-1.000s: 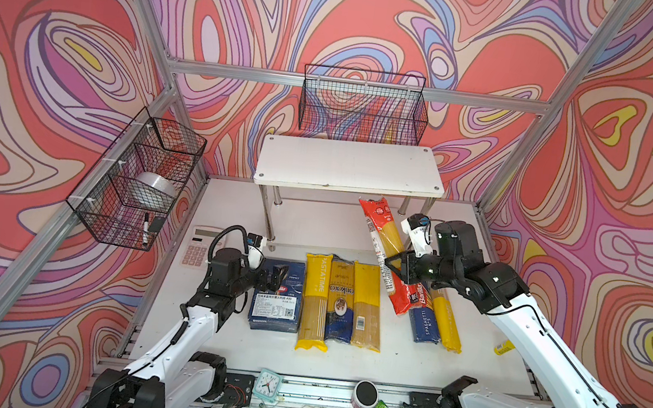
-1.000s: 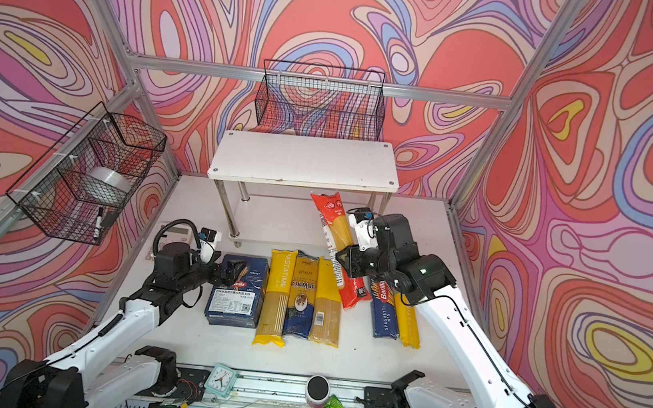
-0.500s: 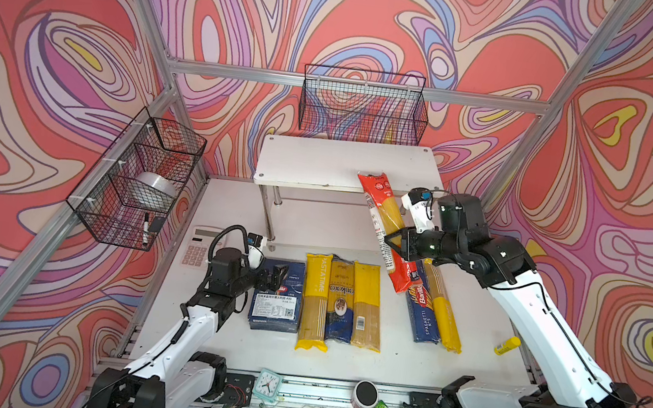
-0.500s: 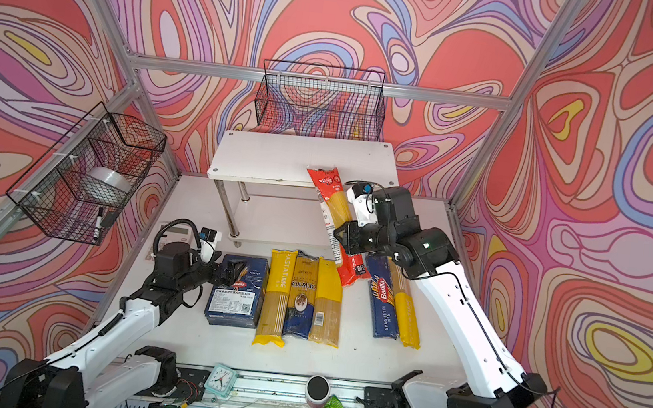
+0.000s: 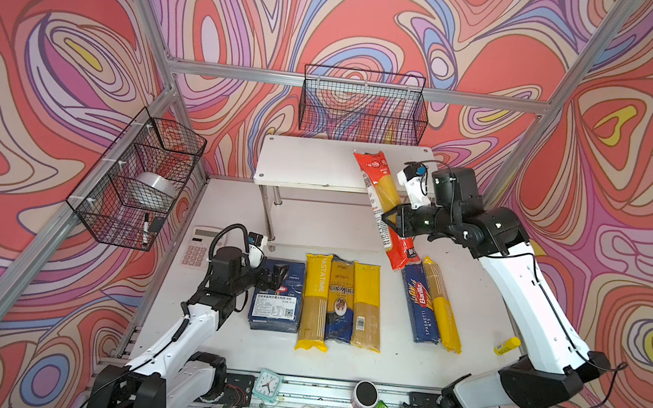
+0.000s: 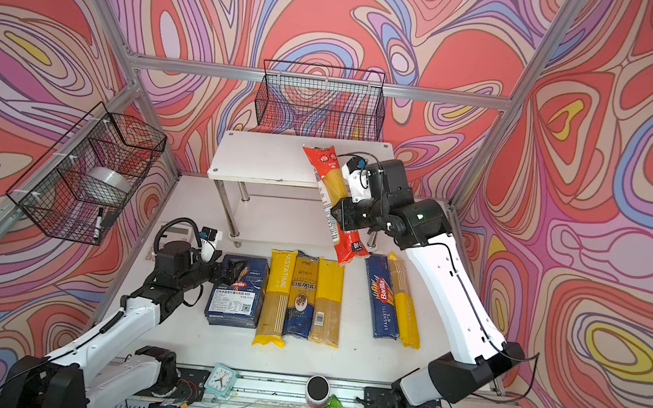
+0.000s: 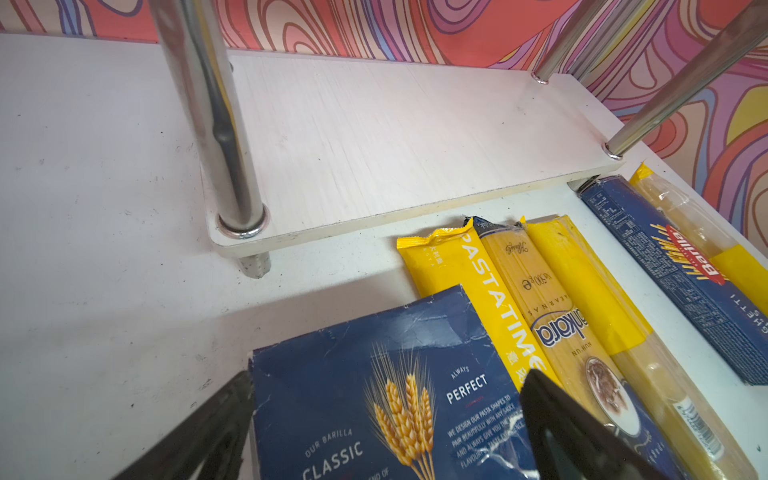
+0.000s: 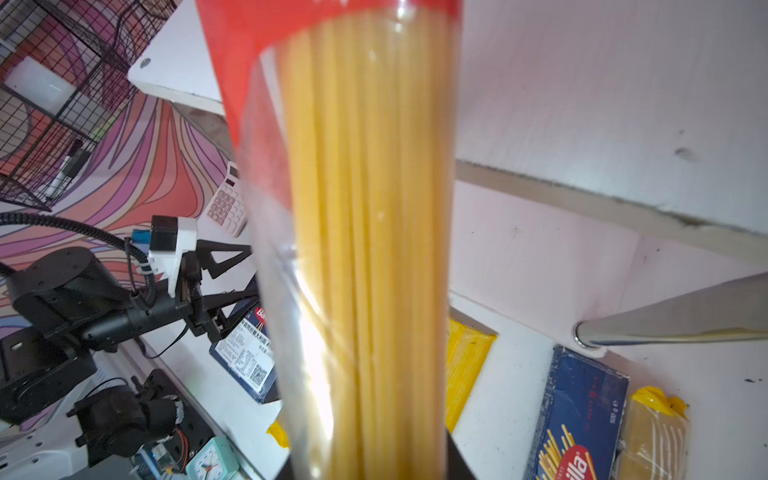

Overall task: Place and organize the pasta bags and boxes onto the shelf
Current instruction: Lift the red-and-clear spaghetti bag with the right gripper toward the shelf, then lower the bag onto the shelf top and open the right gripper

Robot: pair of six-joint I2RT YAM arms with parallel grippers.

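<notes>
**At the shelf's right end: red bag held aslant**

Over the near right corner of the shelf (image 5: pixel 308 165), the red-and-clear bag (image 5: pixel 384 195) hangs tilted, clear of the counter (image 5: pixel 340 365). Its far end reaches over the top board and its near end points down in front of the rack. Whether the far end touches the board cannot be told. The right end effector (image 5: pixel 392 221) pinches the bag about its middle, coming in from the right.

Just beyond the bag's low end, the Barilla Spaghetti box (image 5: pixel 420 303) and a yellow-and-clear bag (image 5: pixel 443 306) lie flat side by side on the right of the counter. Further left, three packs lie in a touching row: the second yellow-and-clear bag (image 5: pixel 365 306), the dark blue-gold bag (image 5: pixel 340 303) and the PASTA TIME bag (image 5: pixel 316 300). Just beside that last one lies the navy Barilla carton (image 5: pixel 278 304). The left end effector (image 5: pixel 277 274) sits over the carton's far end, jaws spread, with a finger toward each long side. Contact with the carton cannot be told.
</notes>
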